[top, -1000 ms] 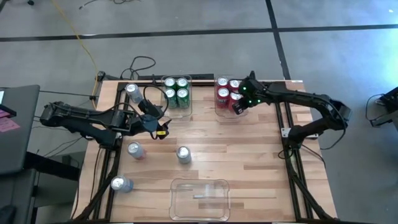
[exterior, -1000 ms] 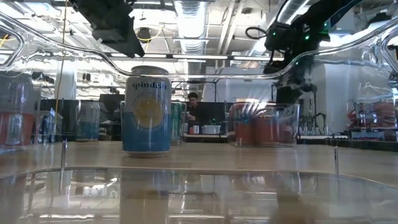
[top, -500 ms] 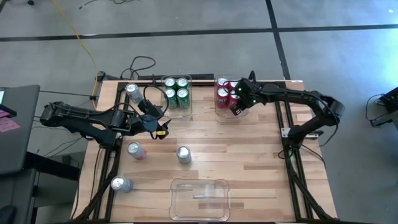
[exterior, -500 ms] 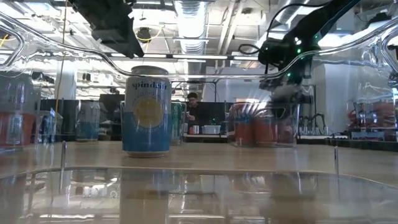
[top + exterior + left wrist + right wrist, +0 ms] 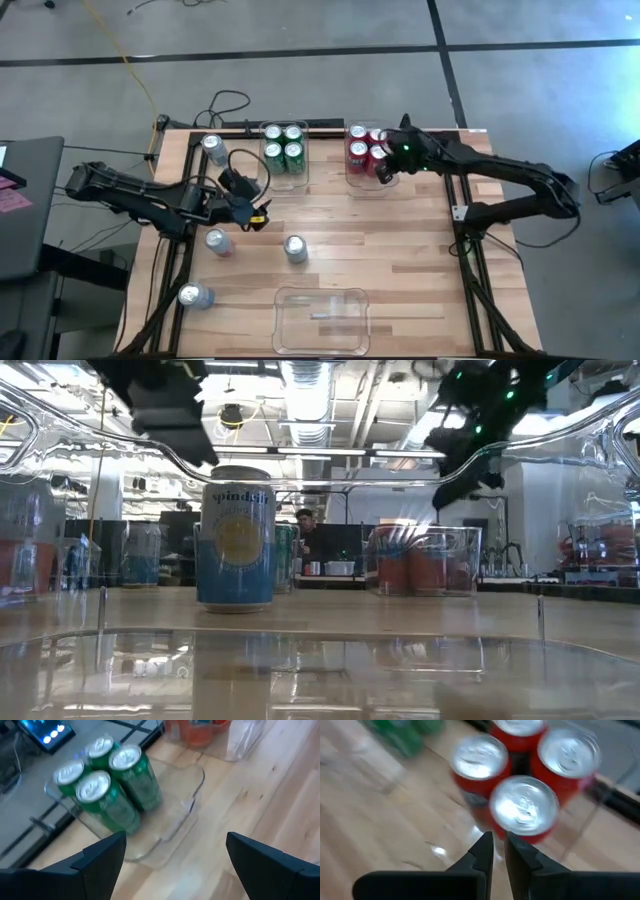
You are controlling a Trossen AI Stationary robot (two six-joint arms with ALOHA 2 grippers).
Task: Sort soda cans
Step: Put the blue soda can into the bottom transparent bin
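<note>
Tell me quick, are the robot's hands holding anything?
Left hand: open, holding nothing, near the green cans.
Right hand: closed, holding nothing, above the red cans.

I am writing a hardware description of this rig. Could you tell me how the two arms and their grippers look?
Both arms are dark, slender and jointed. The left gripper has two broad, flat black fingers; a black cable loops above its wrist, with a yellow-orange mark beside it. The right gripper has narrow, pointed black fingers, and small green lights glow on its wrist.

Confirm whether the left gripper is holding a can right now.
No. In the left wrist view the left gripper has its dark fingers spread wide with only bare wood between them, the green soda cans standing beyond.
</note>
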